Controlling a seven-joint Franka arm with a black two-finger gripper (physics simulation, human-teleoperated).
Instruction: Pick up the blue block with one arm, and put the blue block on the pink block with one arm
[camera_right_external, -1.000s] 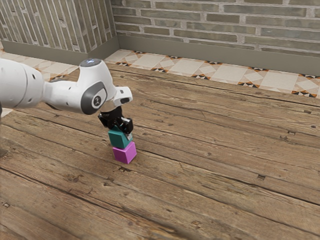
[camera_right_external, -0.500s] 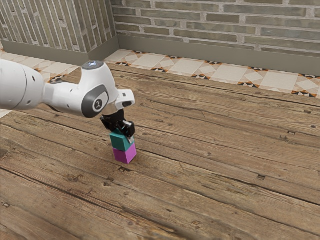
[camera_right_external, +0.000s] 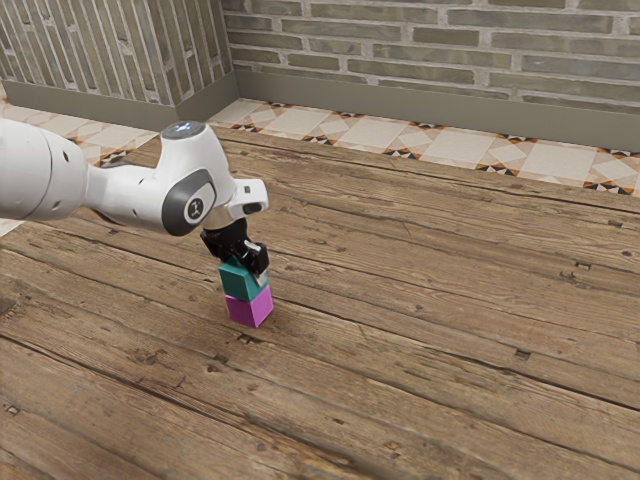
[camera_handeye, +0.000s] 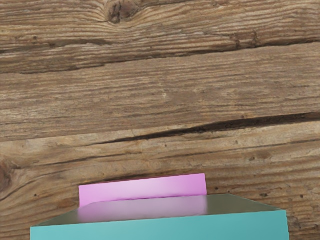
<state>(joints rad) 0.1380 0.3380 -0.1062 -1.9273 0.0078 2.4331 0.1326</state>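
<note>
- Gripper (camera_right_external: 245, 258), left of centre in the exterior view, sits right at the top of the blue block (camera_right_external: 240, 283). Its tips merge with the block's upper edge, so I cannot tell whether it is gripping or released.
- Blue block (reads teal) rests flat on the pink block (camera_right_external: 250, 308), on the plank table (camera_right_external: 420, 330).
- Wrist view: the frame cuts off the blue block (camera_handeye: 160, 225), which hides most of the pink block (camera_handeye: 142, 189).
- The block is cube-like, with no long axis evident. It stands upright, and its edge runs parallel to the pink block's.

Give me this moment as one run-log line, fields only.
stage: placement | blue block: sitting on pink block, slightly offset | end effector: at the blue block's top | stack: upright on wooden table
</note>
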